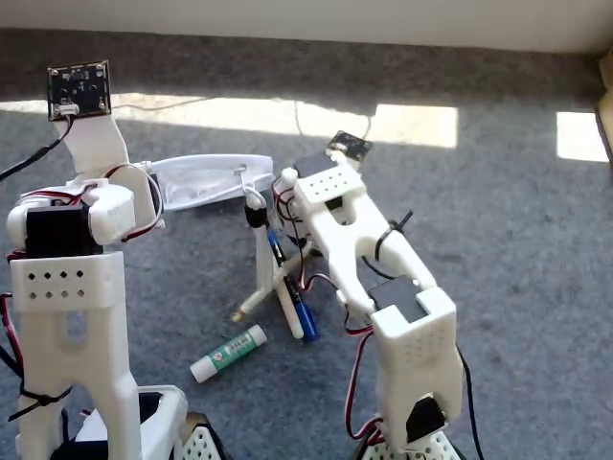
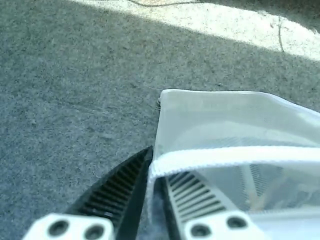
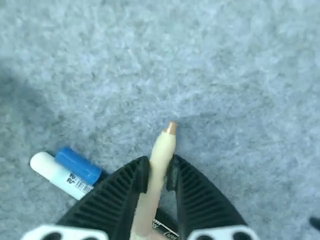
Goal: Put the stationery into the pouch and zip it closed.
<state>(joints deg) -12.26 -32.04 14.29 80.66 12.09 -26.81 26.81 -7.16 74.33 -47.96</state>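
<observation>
Right pincer (image 3: 159, 162) nipped down to a narrow gap on a slim cream pencil (image 3: 161, 150), black ribbed pads (image 3: 132, 185) pressing both sides of the smooth round shaft. Points straight away from the lens, long axis running up the middle of the frame, coppery tip just past the fingertips, over the grey, fuzzy, felt-like counter (image 3: 240, 75). At lower left of that frame, a blue marker (image 3: 77, 166) and a white pen (image 3: 52, 172) side by side and touching, both plain cylinders slanting from upper left to lower right.

From the high view, pencil (image 1: 251, 305) slanting from lower left to upper right near frame centre, tip toward lower left. Just right of it the blue marker (image 1: 305, 316), long axis close to vertical, leaning a little. At lower centre a glue stick (image 1: 228, 353): stubby white cylinder with a green label, flat on the counter, long axis rising from lower left to upper right, apart from the pens.

Pouch (image 1: 206, 182) at upper centre-left: white, translucent mesh, long and flat, long axis roughly left to right with a slight bow. Left end gripped by the left pincer (image 2: 152, 167), closed tight on the thick woven rim band (image 2: 235, 155). In the left wrist view, mesh wall draped over one ribbed pad, grooves visible through it, a squared corner of the pouch toward upper centre
</observation>
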